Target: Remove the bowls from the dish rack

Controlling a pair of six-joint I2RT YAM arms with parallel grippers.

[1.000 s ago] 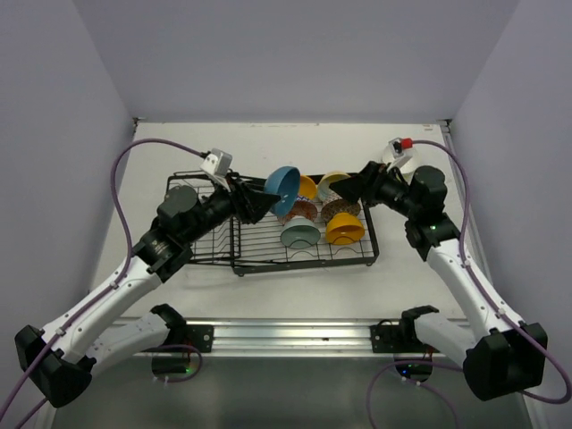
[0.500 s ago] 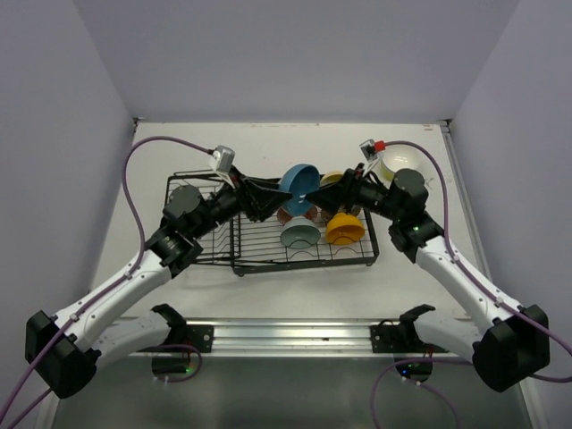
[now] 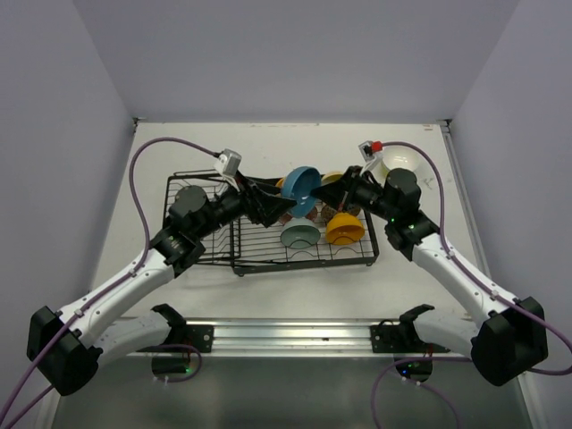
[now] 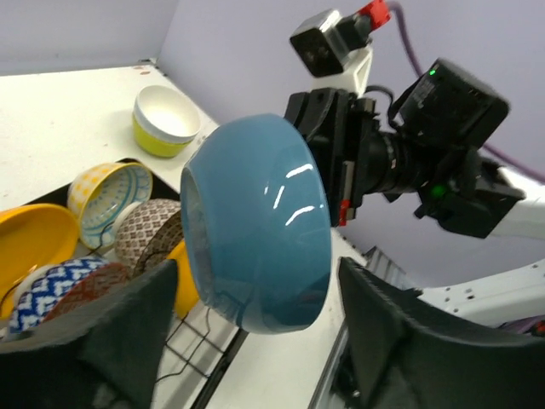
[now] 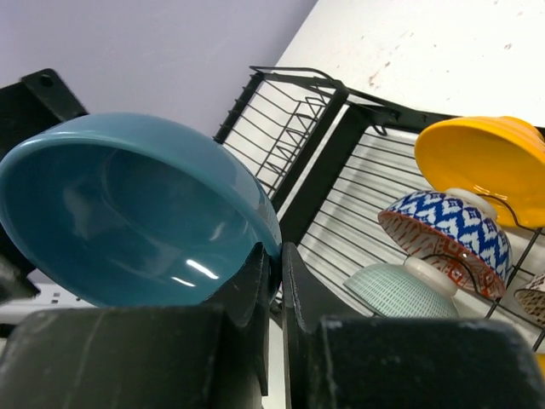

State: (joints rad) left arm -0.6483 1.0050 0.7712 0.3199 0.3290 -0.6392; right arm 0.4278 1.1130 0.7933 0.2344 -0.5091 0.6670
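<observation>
A blue bowl (image 3: 302,184) hangs tilted above the dish rack (image 3: 207,246), between the two grippers. My right gripper (image 3: 332,192) is shut on the rim of the blue bowl (image 5: 128,213), one finger inside and one outside (image 5: 279,256). My left gripper (image 4: 257,268) is open, with its fingers on both sides of the blue bowl (image 4: 255,226) and apart from it. Several bowls sit in the rack's right section, among them a pale teal one (image 3: 300,235), an orange-yellow one (image 3: 344,228) and a blue-and-white patterned one (image 5: 443,226).
A white and yellow-green bowl (image 3: 399,164) stands on the table right of the rack, beside the right arm. The rack's left section (image 5: 285,119) is bare wire. Walls close the table in on three sides.
The right gripper has closed on the blue bowl's rim. The left gripper, which carried the bowl rightward over the rack, has opened and let it go.
</observation>
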